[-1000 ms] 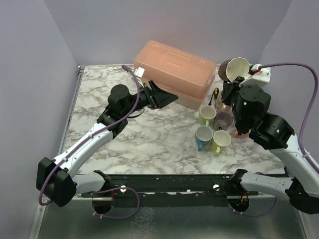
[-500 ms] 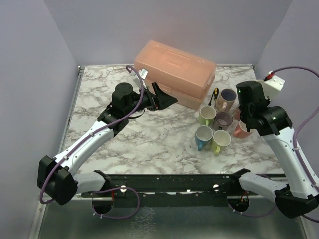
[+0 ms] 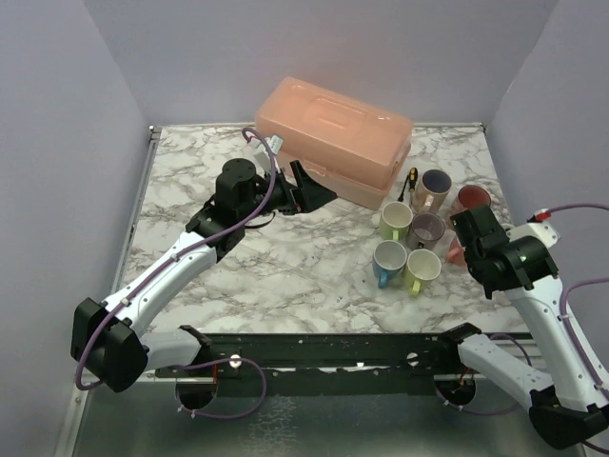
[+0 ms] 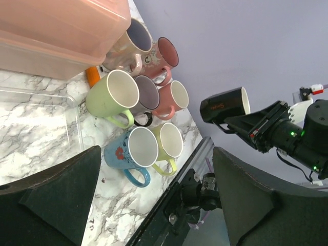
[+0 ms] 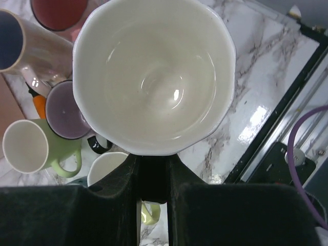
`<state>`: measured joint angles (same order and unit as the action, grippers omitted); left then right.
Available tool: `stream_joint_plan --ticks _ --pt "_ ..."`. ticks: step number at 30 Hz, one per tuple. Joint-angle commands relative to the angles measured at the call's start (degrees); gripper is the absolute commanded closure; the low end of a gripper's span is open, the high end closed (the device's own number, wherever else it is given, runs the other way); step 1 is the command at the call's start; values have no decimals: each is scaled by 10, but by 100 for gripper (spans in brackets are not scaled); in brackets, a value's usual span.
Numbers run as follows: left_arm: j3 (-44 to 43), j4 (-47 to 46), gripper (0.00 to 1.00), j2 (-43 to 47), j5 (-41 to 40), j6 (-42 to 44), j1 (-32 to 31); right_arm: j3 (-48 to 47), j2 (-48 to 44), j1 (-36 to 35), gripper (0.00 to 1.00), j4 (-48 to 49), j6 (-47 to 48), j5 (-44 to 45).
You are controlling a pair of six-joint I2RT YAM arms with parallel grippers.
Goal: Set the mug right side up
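Presently, arm bent, the right pincer pinches the mug above clustered cups.

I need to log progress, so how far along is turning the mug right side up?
Done: the right tool grips the mug, mouth facing up at the wrist camera. In hand: it hangs in the air over the table, beside the other mugs. Left: set it down on its base and let go.
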<state>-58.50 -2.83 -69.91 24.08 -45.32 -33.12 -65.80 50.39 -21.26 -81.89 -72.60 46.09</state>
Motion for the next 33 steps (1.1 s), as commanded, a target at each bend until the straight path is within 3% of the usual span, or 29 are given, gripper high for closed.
stream_joint_plan --ticks 1,14,31,33 --pt "1 20 11 0 -13 14 -3 31 -20 4 99 -19 -118 -18" --pt "8 44 11 7 -30 21 -3 139 -15 4 100 36 -160 -68" --pt "-5 79 11 11 -41 39 -3 237 43 10 99 184 -61 -67" --pt "-6 81 11 10 -42 39 -3 246 45 12 92 192 -54 -71"
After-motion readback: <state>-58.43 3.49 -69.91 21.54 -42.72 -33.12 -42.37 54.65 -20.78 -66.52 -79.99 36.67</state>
